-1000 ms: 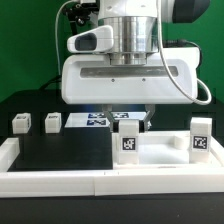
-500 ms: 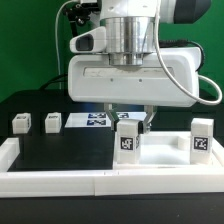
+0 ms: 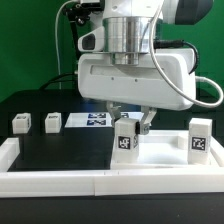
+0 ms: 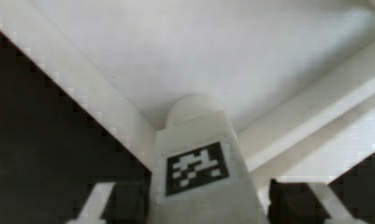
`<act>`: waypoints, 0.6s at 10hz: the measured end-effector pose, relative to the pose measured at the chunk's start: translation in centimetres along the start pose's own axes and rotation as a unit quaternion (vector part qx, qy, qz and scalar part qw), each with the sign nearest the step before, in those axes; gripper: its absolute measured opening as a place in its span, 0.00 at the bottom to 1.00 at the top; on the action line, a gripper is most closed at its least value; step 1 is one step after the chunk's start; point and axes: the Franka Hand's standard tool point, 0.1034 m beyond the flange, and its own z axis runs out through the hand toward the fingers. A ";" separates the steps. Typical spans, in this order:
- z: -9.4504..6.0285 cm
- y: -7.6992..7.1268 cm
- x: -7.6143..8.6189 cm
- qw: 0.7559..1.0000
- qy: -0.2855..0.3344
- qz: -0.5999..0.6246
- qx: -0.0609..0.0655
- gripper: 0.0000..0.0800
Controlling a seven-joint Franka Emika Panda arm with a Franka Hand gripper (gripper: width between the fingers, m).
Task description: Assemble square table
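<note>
**A:** Have the fingers (image 4: 102,205) got hold of that leg (image 3: 126,141)?

**B:** No. They're part open with the leg between them, and the wrist view shows a dark gap on each side. The leg stands upright on the square slab (image 3: 165,160).

**A:** Can you see the tips from outside?

**B:** Only partly, under the arm's wide white housing (image 3: 135,80). I can make out where the leg's foot meets the slab.

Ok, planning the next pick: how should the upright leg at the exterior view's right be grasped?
Probably from straight above, closing on the upper part of the leg across its flat side faces: it stands upright, with room on either side, tagged face toward the camera.
</note>
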 end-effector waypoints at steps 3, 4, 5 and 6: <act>0.0 0.0 0.0 1.000 0.000 -0.002 0.000 0.62; 0.0 0.0 0.0 1.000 0.000 -0.002 0.000 0.77; 0.0 -0.1 -0.1 1.000 0.000 -0.015 0.001 0.80; -0.1 -0.2 -0.2 0.999 0.000 -0.034 0.002 0.80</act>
